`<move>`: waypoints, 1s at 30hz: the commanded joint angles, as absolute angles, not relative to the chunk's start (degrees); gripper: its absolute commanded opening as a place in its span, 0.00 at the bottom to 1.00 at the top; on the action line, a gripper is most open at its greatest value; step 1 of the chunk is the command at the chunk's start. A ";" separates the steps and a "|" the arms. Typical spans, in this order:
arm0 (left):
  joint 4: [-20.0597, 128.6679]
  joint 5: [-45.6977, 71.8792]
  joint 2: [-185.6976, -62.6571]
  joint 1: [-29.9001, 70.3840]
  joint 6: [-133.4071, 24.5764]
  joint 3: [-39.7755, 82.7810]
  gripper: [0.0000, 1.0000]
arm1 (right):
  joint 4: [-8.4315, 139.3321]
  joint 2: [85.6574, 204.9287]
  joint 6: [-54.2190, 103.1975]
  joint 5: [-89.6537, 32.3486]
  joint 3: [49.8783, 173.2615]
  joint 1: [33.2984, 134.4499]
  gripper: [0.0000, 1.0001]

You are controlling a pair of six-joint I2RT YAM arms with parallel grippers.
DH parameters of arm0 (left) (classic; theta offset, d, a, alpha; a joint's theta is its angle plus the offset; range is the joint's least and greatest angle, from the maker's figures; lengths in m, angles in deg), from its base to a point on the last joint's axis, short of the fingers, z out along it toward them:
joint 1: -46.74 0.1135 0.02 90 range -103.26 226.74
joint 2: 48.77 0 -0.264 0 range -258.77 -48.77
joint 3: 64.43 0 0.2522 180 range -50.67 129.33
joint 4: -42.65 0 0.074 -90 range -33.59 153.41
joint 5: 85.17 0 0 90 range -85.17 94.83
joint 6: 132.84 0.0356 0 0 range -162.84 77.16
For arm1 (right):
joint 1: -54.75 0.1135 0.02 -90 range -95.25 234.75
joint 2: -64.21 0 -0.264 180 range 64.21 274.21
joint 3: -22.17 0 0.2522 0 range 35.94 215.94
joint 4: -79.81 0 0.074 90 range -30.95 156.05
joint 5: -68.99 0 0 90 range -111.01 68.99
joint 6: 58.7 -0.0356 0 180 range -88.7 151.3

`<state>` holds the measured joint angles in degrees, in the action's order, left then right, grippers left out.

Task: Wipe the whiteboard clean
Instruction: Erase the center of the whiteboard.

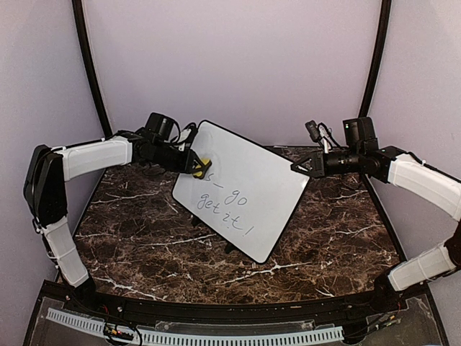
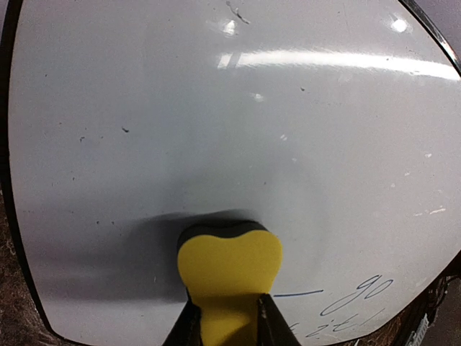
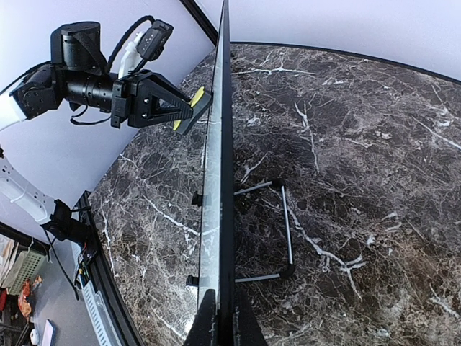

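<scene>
The whiteboard (image 1: pixel 248 184) stands tilted on the marble table, white with a thin black frame and blue writing "go get it!" on its lower half. My left gripper (image 1: pixel 198 164) is shut on a yellow eraser (image 2: pixel 229 267) and presses it against the board's face (image 2: pixel 230 130), just left of the writing (image 2: pixel 356 295). The area above the eraser is wiped clean. My right gripper (image 1: pixel 297 169) is shut on the board's right edge (image 3: pixel 225 216), seen edge-on in the right wrist view. The left gripper also shows there (image 3: pixel 189 109).
The board's wire stand (image 3: pixel 284 231) and small black feet rest on the dark marble table (image 1: pixel 144 245). Purple walls and curved black poles (image 1: pixel 90 65) enclose the back. A white cable tray (image 1: pixel 216 335) runs along the near edge.
</scene>
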<state>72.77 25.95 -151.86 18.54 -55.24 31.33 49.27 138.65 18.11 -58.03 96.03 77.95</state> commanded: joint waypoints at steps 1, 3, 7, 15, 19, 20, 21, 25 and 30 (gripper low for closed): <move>73.07 25.15 -151.53 18.26 -54.66 30.28 0.04 | 50.49 138.83 24.67 -60.39 96.51 79.87 0.00; 72.54 25.40 -150.26 18.22 -55.09 27.49 0.04 | 50.57 138.90 24.63 -60.39 96.41 79.88 0.00; 71.36 25.75 -147.45 17.99 -55.89 21.05 0.04 | 50.58 139.04 24.63 -60.47 96.46 79.88 0.00; 70.50 25.63 -145.49 17.04 -56.28 15.92 0.04 | 50.77 139.10 24.62 -60.56 96.37 79.87 0.00; 70.35 25.73 -147.20 17.03 -56.17 19.64 0.04 | 50.67 138.93 24.65 -60.48 96.36 79.88 0.00; 70.57 25.59 -148.08 17.03 -55.86 21.64 0.04 | 50.73 138.92 24.63 -60.47 96.27 79.88 0.00; 70.74 25.45 -148.57 17.03 -55.68 22.71 0.04 | 50.75 138.84 24.62 -60.47 96.23 79.88 0.00; 72.08 24.32 -151.05 17.06 -54.54 28.44 0.04 | 50.66 138.75 24.62 -60.53 96.16 79.97 0.00; 73.09 23.80 -151.84 17.03 -54.03 31.32 0.04 | 50.75 138.73 24.62 -60.43 96.18 79.94 0.00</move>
<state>73.14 24.99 -151.12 17.31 -55.09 29.47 49.29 138.65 18.11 -57.83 96.03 78.01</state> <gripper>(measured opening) 0.230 0.033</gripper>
